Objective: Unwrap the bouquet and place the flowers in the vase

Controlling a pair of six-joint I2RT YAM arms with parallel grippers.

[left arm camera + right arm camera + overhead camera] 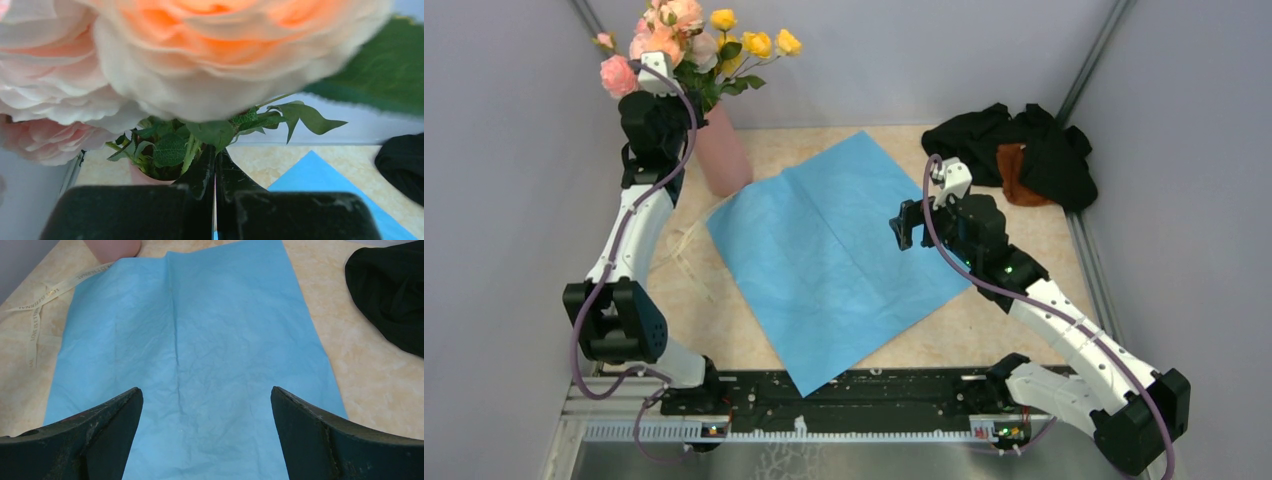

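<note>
The flowers (694, 40), pink, peach and yellow roses on green stems, stand in the salmon-pink vase (724, 155) at the back left. My left gripper (682, 108) is up at the vase's mouth. In the left wrist view it (215, 152) is shut, its tips against the leaves and stems (170, 150) just above the vase rim (140, 177); whether a leaf is pinched is unclear. The bouquet's blue wrapping paper (834, 250) lies unfolded and flat on the table. My right gripper (904, 225) hovers open over that paper (200, 340), with nothing between its fingers (206, 390).
The cream ribbon (40, 305) lies loose on the table left of the paper, near the vase's foot (112, 247). A black and brown cloth heap (1024, 150) sits at the back right. Grey walls close in the left, back and right sides.
</note>
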